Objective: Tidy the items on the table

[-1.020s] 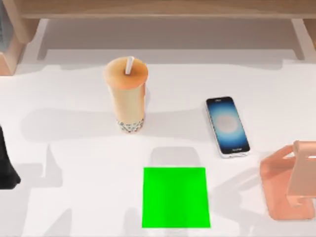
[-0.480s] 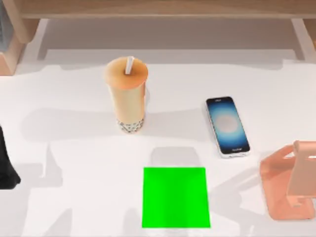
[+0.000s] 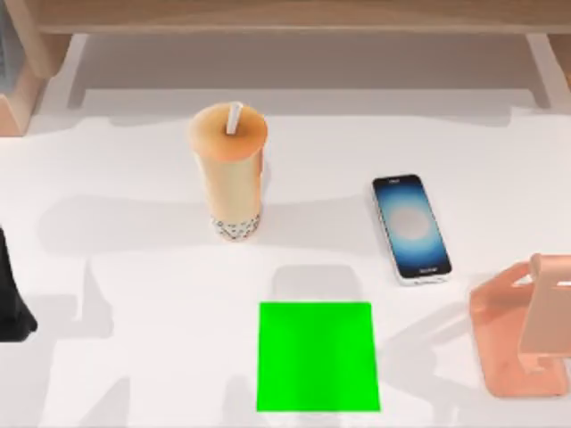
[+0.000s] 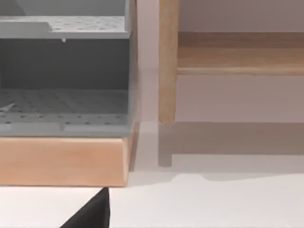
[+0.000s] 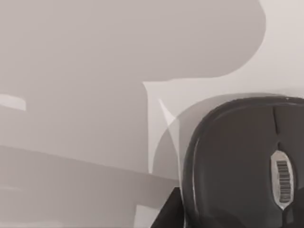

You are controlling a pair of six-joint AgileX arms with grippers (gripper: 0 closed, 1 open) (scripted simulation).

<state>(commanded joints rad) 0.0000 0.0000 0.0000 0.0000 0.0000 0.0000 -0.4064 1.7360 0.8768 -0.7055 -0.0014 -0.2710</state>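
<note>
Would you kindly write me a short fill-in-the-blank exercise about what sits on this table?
1. The straw in the cup is ____ in colour.
2. The phone lies with its screen facing ____.
3. In the top view, the mat is bright ____.
4. The mouse rests on the ____.

Missing words: white; up; green; table

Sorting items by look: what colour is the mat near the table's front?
Bright green mat, plain with no pattern; the top view shows it best.

text: none legible | mouse (image 5: 247, 161): ribbed scroll wheel, no sticker | smartphone (image 3: 410, 227): tiny marks, unreadable
</note>
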